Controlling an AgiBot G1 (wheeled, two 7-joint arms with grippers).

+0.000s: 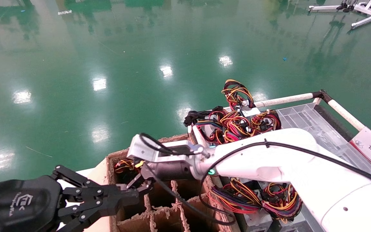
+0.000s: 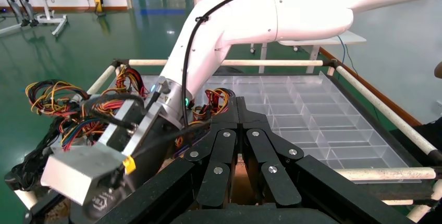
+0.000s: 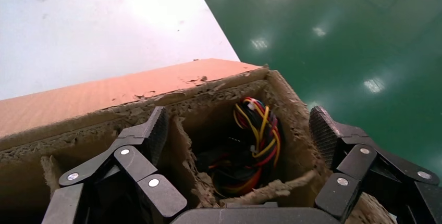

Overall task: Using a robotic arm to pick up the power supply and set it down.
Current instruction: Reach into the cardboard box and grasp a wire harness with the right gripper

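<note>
The power supply sits down in the corner cell of a torn cardboard divider box (image 1: pixel 159 209). Only its looped red, yellow, orange and black wires (image 3: pixel 253 143) show, also visible in the head view (image 1: pixel 124 165); its grey body is lost in the dark cell. The white robotic arm (image 1: pixel 269 161) reaches across from the right. My right gripper (image 3: pixel 240 135) hangs open just above that cell, one finger on each side, holding nothing. My left gripper (image 1: pixel 135 194) is shut and empty, pointing at the same corner of the box from the left (image 2: pixel 237 104).
Other grey boxes with tangled wire bundles (image 1: pixel 237 124) fill a bin behind the cardboard box, more lie under the right arm (image 1: pixel 253 198). A clear compartment tray (image 1: pixel 304 119) inside a white tube rail (image 1: pixel 285 100) stands to the right. Glossy green floor lies beyond.
</note>
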